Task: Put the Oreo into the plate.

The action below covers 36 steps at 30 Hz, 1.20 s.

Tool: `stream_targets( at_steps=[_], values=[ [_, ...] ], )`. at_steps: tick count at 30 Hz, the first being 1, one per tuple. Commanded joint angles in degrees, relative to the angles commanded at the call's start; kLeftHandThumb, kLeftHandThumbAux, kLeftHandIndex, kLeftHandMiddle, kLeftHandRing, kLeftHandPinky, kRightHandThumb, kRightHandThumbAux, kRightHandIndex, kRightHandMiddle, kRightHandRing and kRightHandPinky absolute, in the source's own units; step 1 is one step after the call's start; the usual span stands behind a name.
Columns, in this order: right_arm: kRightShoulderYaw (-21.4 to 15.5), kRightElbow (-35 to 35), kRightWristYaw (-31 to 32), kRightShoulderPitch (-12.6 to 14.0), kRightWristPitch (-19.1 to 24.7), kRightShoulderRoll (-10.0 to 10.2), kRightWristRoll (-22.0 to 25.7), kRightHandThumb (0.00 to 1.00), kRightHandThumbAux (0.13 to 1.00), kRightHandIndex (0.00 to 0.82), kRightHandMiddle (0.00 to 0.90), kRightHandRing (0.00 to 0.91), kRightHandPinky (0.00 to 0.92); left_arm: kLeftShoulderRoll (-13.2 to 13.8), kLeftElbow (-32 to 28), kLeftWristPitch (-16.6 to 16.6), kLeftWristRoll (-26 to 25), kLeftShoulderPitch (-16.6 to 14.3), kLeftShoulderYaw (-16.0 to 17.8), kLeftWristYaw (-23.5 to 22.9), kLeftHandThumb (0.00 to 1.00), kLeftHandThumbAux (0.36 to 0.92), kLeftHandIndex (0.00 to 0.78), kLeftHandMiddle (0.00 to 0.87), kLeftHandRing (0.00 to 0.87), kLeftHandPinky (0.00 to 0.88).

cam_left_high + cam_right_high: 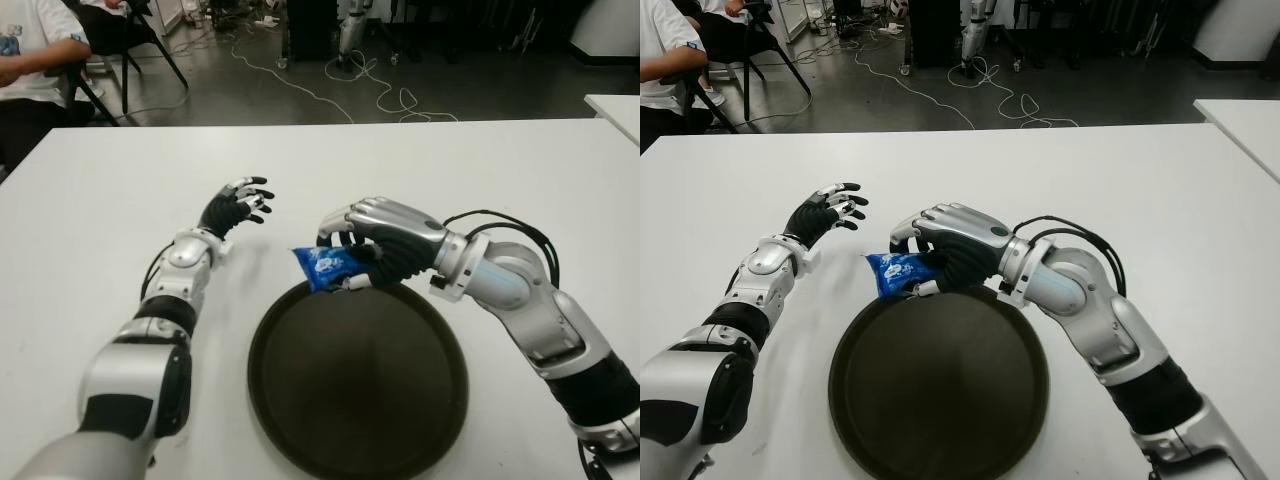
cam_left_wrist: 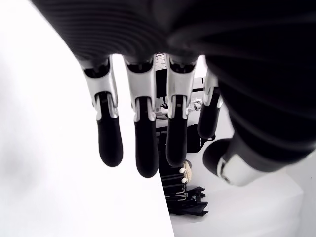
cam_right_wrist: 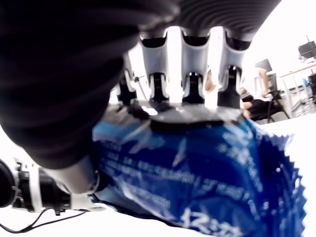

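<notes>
Right hand (image 1: 375, 245) curled around a blue Oreo packet (image 1: 325, 266), fingers over the top and thumb beneath, gripping it firmly. The right wrist view confirms the grasp: the crinkled blue wrapper (image 3: 207, 173) fills the space under the fingers (image 3: 192, 79), its serrated edge sticking out past them. Packet sits at the far rim of the dark round plate (image 1: 300, 420), its free end pointing toward the robot's left, partly over the rim and partly over the white table (image 1: 450, 170). Cannot tell whether it touches plate or table.

Left hand (image 1: 236, 208) idle over the table, to the left of the packet and beyond the plate's left side. Its wrist view shows the fingers (image 2: 109, 138) straight and spread, nothing between them.

A seated person (image 1: 30, 60) shows at the far left, behind the table. Cables (image 1: 330, 85) trail across the floor there.
</notes>
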Motion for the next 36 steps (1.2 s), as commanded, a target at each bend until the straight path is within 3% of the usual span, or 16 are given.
stream_targets(
  at_steps=[11, 19, 24, 28, 36],
  values=[
    [-1.6, -3.0, 1.5, 0.8, 0.9, -2.1, -1.1, 0.701, 0.728, 0.424, 0.71, 0.743, 0.752, -0.2, 0.0, -0.3, 0.1, 0.1, -0.1, 0.1, 0.511, 0.628, 0.225, 0.339, 0.38, 0.415],
    [-1.7, -4.4, 3.6, 1.8, 3.2, -1.9, 0.8, 0.704, 0.725, 0.427, 0.734, 0.752, 0.742, -0.3, 0.0, -0.2, 0.1, 0.0, -0.2, 0.1, 0.514, 0.63, 0.226, 0.343, 0.388, 0.423],
    [-1.0, -3.5, 5.1, 1.0, 2.6, -2.3, 0.7, 0.705, 0.724, 0.428, 0.738, 0.753, 0.736, -0.4, 0.0, -0.1, 0.1, 0.0, -0.2, 0.2, 0.52, 0.626, 0.228, 0.345, 0.39, 0.423],
    [-0.1, -2.0, 5.2, 0.5, 1.3, -3.0, -1.7, 0.703, 0.725, 0.428, 0.7, 0.705, 0.666, -0.4, -0.1, -0.2, 0.1, 0.0, -0.1, 0.2, 0.525, 0.625, 0.229, 0.343, 0.385, 0.42],
    [1.6, 4.5, 3.7, -0.7, -1.2, -1.8, -5.0, 0.696, 0.727, 0.427, 0.692, 0.694, 0.652, -0.5, -0.1, -0.3, 0.0, 0.0, -0.1, 0.2, 0.536, 0.635, 0.231, 0.343, 0.388, 0.427]
  ],
)
